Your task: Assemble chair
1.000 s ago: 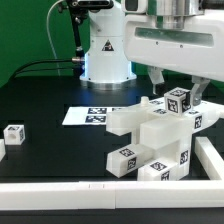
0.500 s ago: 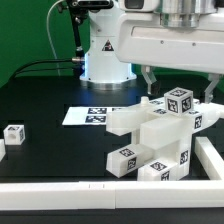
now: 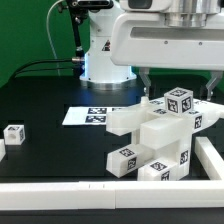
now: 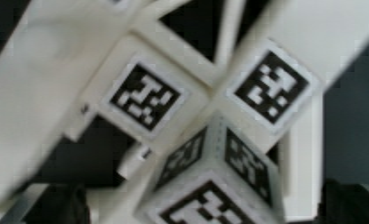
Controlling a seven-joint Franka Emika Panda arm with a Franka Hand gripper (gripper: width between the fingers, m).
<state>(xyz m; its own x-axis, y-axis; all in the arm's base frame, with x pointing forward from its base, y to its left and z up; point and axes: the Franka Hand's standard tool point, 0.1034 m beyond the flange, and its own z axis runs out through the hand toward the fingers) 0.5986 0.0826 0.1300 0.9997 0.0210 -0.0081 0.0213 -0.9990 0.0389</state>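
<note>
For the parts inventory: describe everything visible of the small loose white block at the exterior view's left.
The loose block is a small, chunky white cube, plastic-looking, with a round hole facing the camera and black-and-white square tags on its top and right side. It sits flat on the black table, far from the clustered chair parts; only the table seems to touch it.

No words, numerals or brand legible anywhere. Robot base (image 3: 106, 60), far centre: small triangular sign (image 3: 107, 47), symbol inside too small to make out. Marker board (image 3: 72, 116), flat on table: row of black-and-white square tags. Chair (image 3: 160, 135), exterior view's right: same coded tags on several block faces. Loose block (image 3: 14, 133), exterior view's left: two tags. Wrist view: chair tags (image 4: 149, 97) close up, blurred, patterns only.
</note>
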